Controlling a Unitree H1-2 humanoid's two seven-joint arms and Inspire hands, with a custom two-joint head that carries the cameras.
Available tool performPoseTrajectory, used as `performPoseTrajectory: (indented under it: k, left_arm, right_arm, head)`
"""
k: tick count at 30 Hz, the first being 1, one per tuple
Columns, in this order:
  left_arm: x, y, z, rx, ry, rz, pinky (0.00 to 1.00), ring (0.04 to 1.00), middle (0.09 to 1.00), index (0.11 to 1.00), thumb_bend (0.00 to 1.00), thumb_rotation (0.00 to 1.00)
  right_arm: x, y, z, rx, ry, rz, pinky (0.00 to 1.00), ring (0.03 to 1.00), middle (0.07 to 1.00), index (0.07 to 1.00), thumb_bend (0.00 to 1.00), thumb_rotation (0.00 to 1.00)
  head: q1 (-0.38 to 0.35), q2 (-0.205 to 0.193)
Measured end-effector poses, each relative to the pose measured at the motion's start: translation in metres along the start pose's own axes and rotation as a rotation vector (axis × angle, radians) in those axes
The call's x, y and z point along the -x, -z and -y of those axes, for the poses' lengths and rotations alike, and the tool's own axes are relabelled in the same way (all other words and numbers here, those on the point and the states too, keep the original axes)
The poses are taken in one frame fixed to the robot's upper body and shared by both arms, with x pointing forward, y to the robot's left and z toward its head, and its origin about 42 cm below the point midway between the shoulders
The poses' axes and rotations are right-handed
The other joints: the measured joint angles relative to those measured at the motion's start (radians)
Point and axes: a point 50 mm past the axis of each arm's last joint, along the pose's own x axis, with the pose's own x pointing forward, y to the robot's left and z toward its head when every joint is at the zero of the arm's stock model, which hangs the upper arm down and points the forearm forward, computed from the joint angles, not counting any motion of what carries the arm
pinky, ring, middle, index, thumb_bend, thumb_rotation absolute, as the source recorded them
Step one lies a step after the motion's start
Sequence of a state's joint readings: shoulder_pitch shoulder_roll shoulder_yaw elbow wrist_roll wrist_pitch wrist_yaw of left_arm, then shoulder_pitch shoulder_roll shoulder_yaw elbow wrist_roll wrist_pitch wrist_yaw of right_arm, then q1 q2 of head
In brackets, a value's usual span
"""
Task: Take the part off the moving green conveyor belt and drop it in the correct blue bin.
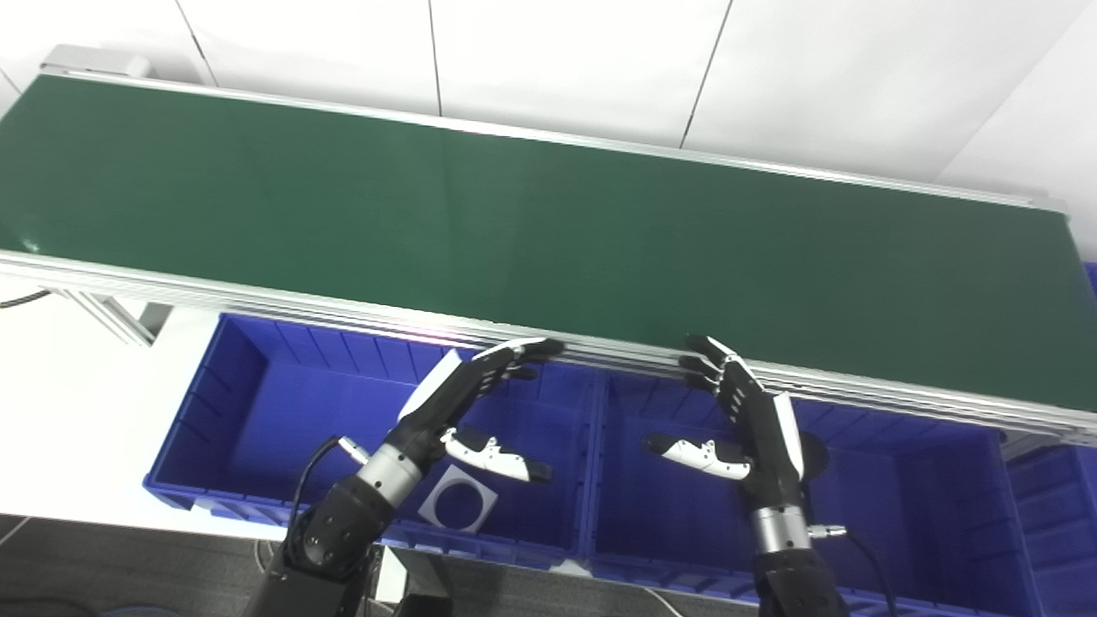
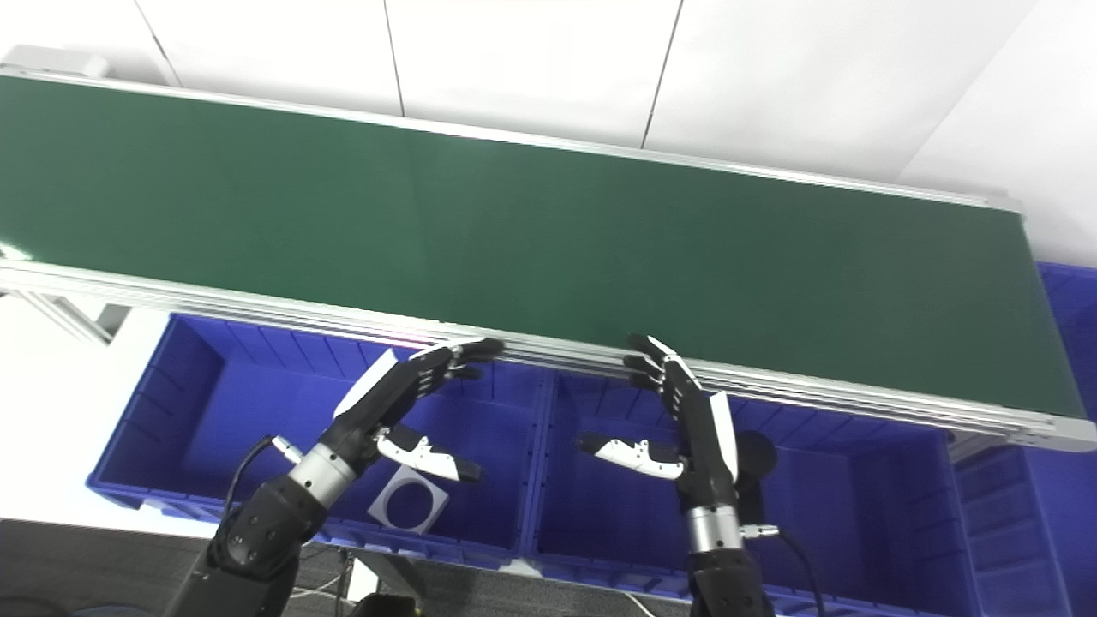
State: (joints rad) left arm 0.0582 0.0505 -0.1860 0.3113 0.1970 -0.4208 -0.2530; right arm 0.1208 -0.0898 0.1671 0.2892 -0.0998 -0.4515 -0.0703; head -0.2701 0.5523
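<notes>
Overhead, green belt bare; white panelled wall behind.

Lighting is bright and even, from overhead. The white wall is near overexposed. The belt carries a soft pale sheen near its middle; its front rail shows a small glare spot. Bin interiors are shaded. Focus is slightly soft throughout.

Both arms are rising from the bottom edge, forearms angled upward. The left hand is holding nothing, its fingers extending up and to the right and its thumb jutting sideways. The right hand is likewise spreading empty, fingers pointing upward, thumb reaching toward the left hand.
</notes>
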Motion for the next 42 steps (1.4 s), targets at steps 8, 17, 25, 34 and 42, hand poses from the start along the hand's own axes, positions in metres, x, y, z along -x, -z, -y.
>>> performPoseTrajectory:
  k: [8,17,25,34,42]
  left_arm:
    - [-0.014,0.001,0.03,-0.063,-0.025,0.003,0.82,0.871,0.895,0.852,1.0,0.19]
    - [-0.016,0.005,0.027,-0.12,-0.037,0.011,0.8,0.863,0.889,0.853,1.0,0.2]
    - [-0.014,0.006,0.021,-0.128,-0.044,0.015,0.82,0.87,0.897,0.862,1.0,0.19]
    - [-0.013,0.005,0.017,-0.112,-0.046,0.019,0.8,0.863,0.887,0.855,1.0,0.2]
    - [-0.015,-0.003,0.019,-0.103,-0.054,0.05,0.79,0.852,0.877,0.841,1.0,0.19]
  right_arm:
    - [0.003,0.002,0.001,0.02,0.005,-0.004,0.73,0.791,0.859,0.807,1.0,0.28]
    - [0.002,0.005,0.002,0.034,0.007,-0.002,0.73,0.789,0.856,0.802,1.0,0.29]
    - [-0.001,0.005,-0.003,0.031,0.012,0.003,0.71,0.779,0.851,0.796,1.0,0.27]
    - [-0.007,0.006,-0.007,0.031,0.016,0.004,0.71,0.777,0.856,0.802,1.0,0.28]
    - [-0.007,0.006,-0.007,0.028,0.014,0.004,0.71,0.777,0.859,0.797,1.0,0.28]
  head:
    - [0.014,-0.003]
    - [-0.036,-0.015]
    - [-0.115,-0.031]
    - [-0.112,-0.031]
    - [-0.1,-0.025]
